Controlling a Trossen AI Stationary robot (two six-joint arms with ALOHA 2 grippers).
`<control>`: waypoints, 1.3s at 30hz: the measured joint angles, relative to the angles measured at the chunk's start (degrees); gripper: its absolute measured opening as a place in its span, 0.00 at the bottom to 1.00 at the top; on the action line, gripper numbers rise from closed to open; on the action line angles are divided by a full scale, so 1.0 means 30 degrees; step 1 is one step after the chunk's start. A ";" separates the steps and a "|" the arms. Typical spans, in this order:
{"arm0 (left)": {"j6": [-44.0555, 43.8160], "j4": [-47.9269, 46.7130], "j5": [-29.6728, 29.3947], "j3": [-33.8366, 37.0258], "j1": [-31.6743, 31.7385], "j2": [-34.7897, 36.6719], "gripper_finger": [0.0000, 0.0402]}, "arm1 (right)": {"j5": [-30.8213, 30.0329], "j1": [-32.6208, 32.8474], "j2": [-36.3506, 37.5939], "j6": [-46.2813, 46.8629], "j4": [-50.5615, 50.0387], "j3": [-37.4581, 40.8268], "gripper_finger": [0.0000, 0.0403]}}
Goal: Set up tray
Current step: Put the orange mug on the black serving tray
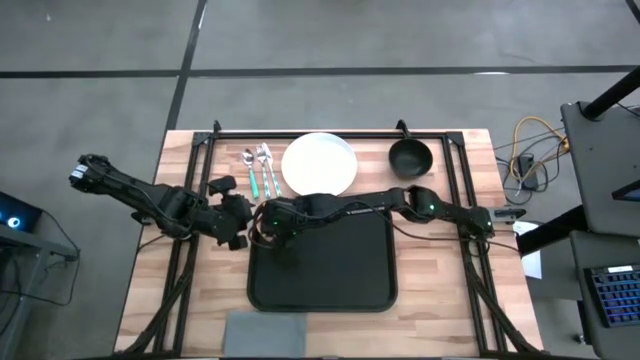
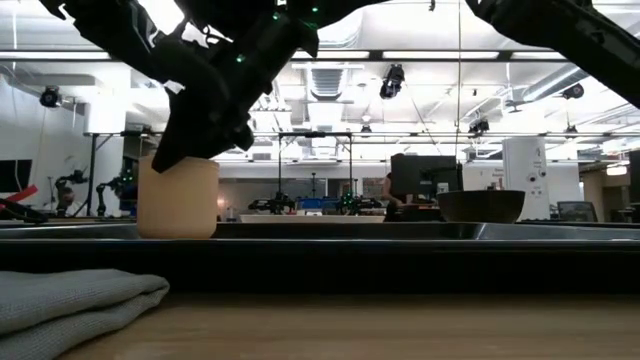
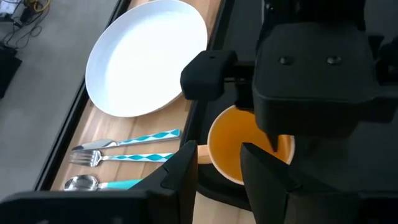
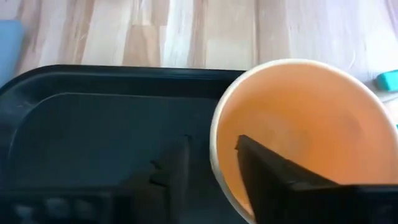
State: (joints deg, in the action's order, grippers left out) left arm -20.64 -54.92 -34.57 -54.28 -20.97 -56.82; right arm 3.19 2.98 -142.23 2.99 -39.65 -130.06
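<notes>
Step in hand: placing the orange cup (image 4: pixel 298 143); my right end effector (image 4: pixel 211 165) is closing on its rim, one finger inside, one outside, with the cup standing at the far left corner of the black tray (image 1: pixel 330 270), which lies at the table's near middle. Next I judge release and a straight lift; my left end effector (image 3: pixel 214 171) waits narrowly parted just beside. The cup is empty; the tray carries nothing else, and plate (image 1: pixel 318 164) and bowl (image 1: pixel 409 157) are bare.

Your worktop (image 1: pixel 150 290) is pale wooden planks. Lying on it you have the black tray (image 1: pixel 330 275) at the middle, a grey napkin (image 1: pixel 267 328) at the near edge, and along the far side a spoon (image 1: pixel 249 166), fork (image 1: pixel 267 167), white plate (image 1: pixel 319 164) and dark bowl (image 1: pixel 410 158).
</notes>
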 joint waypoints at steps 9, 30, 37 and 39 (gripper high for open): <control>-0.0342 0.0004 0.0848 -0.0007 0.0000 -0.0007 0.26 | 0.0556 -0.0084 0.0229 -0.2262 -0.1676 0.0000 0.03; 0.0139 -0.0195 0.3552 -0.0029 -0.1145 0.1851 0.26 | 0.5179 -0.1685 0.0428 -1.8616 -0.4609 0.0022 0.02; 0.0079 -0.0153 0.3550 -0.0029 -0.1166 0.1688 0.26 | 0.5902 -0.2378 0.0428 -2.0695 -0.4523 0.0036 0.02; 0.0058 -0.0104 0.3555 -0.0029 -0.1166 0.1683 0.26 | 0.6033 -0.2565 0.0420 -2.0683 -0.4482 0.0036 0.04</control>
State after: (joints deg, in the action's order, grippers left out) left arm -20.47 -55.23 -23.90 -54.37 -24.47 -51.77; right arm 21.29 -4.71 -140.97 -59.05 -53.10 -129.95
